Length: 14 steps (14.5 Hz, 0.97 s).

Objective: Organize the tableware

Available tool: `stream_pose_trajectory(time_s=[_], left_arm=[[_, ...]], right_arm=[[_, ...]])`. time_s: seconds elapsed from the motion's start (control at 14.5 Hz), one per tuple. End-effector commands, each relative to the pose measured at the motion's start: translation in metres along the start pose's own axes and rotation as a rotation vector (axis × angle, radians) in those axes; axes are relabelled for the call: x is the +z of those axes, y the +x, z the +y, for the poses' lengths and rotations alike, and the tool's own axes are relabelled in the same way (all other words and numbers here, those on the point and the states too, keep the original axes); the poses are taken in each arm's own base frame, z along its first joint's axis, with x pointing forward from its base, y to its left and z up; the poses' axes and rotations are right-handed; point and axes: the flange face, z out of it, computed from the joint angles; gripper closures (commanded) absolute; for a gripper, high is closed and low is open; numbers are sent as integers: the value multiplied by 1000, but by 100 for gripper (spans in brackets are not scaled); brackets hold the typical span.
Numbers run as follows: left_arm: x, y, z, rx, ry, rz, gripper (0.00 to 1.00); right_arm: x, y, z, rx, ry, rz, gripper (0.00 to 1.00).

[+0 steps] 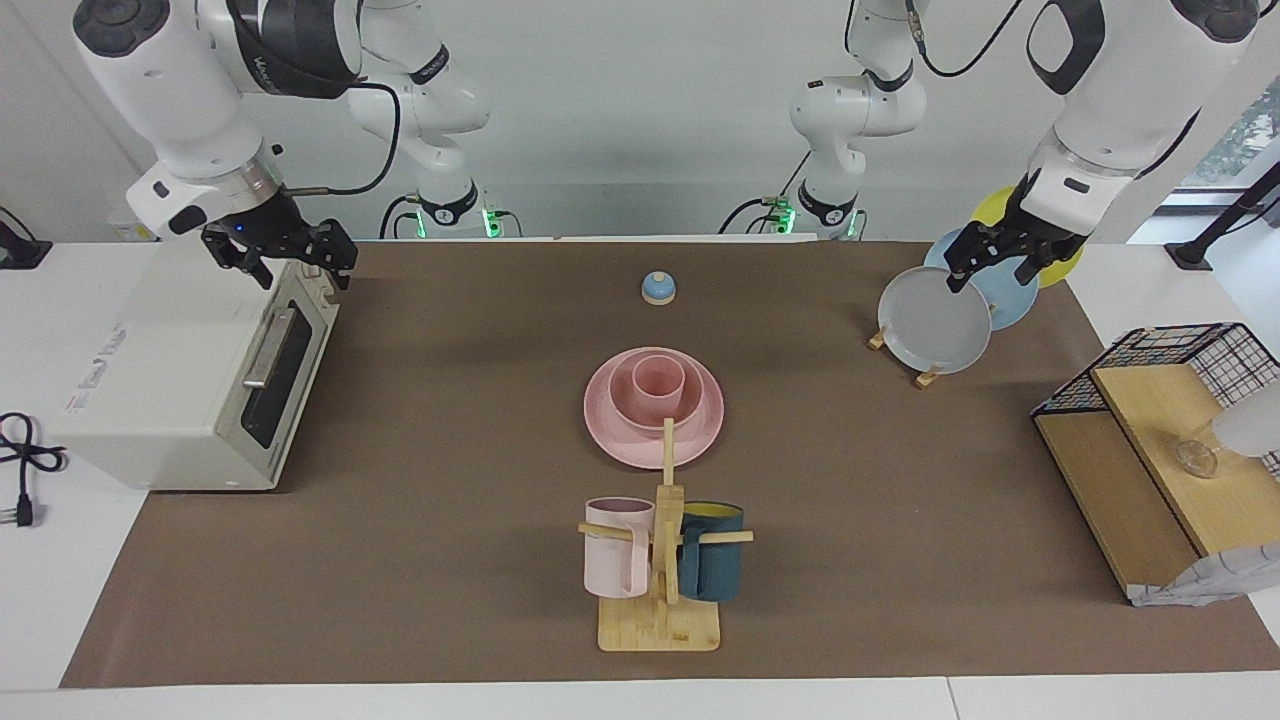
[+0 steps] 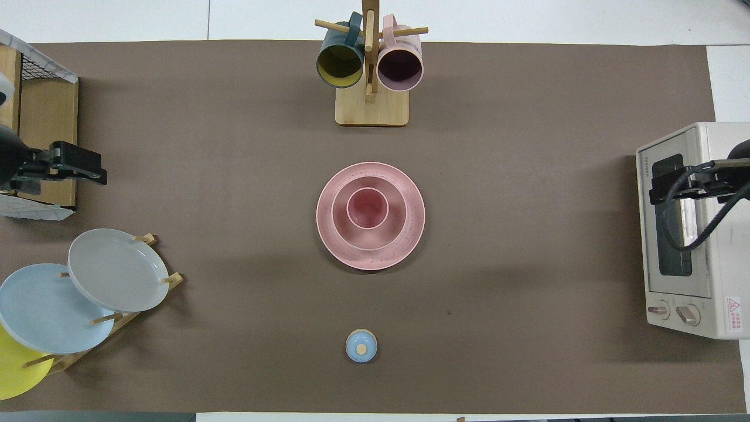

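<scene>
The pink plate point(image 1: 620, 440) point(image 2: 351, 252) lies flat at the middle of the table. The pink bowl point(image 1: 625, 405) point(image 2: 343, 225) stands on it, and the small pink cup point(image 1: 658, 380) point(image 2: 367, 208) stands upright inside the bowl. My left gripper point(image 1: 995, 275) point(image 2: 82, 170) is open and empty, up in the air by the plate rack at the left arm's end. My right gripper point(image 1: 295, 262) point(image 2: 662, 190) is open and empty, up over the toaster oven at the right arm's end. Both are well away from the pink stack.
A wooden mug tree point(image 1: 660, 610) with a pale pink mug point(image 1: 615, 550) and a teal mug point(image 1: 712, 565) stands farther from the robots than the stack. A small blue bell point(image 1: 658, 288) sits nearer. A rack holds grey point(image 1: 935, 320), blue and yellow plates. A toaster oven point(image 1: 180, 380) and a wire shelf point(image 1: 1150, 450) stand at the ends.
</scene>
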Motion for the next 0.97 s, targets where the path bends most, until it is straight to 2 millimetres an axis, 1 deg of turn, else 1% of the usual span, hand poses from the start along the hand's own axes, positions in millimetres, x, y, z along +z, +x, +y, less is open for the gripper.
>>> stream_pose_trajectory(time_s=[0.0, 0.14, 0.21, 0.28, 0.35, 0.42, 0.55, 0.69, 0.9], left_arm=[[18, -22, 6, 32, -11, 39, 0], [16, -21, 6, 24, -11, 32, 0], [11, -20, 12, 33, -11, 25, 0], [1, -17, 19, 45, -9, 7, 0], [-13, -12, 21, 50, -5, -23, 0], [-26, -11, 20, 50, -6, -27, 0], [-21, -11, 22, 52, -5, -27, 0], [-23, -13, 22, 56, -5, -25, 0], [-16, -17, 21, 53, -3, -37, 0]], right_arm=[[-12, -10, -3, 0, 16, 16, 0], [-14, -10, 0, 3, 18, 20, 0], [-14, -11, -1, 0, 18, 19, 0], [-13, -11, 0, 0, 18, 16, 0], [-13, -11, 0, 1, 18, 16, 0], [-12, -11, -1, 0, 18, 16, 0], [-12, -11, -1, 0, 18, 14, 0], [-12, -11, -1, 0, 18, 14, 0], [-12, -11, 0, 1, 18, 16, 0]])
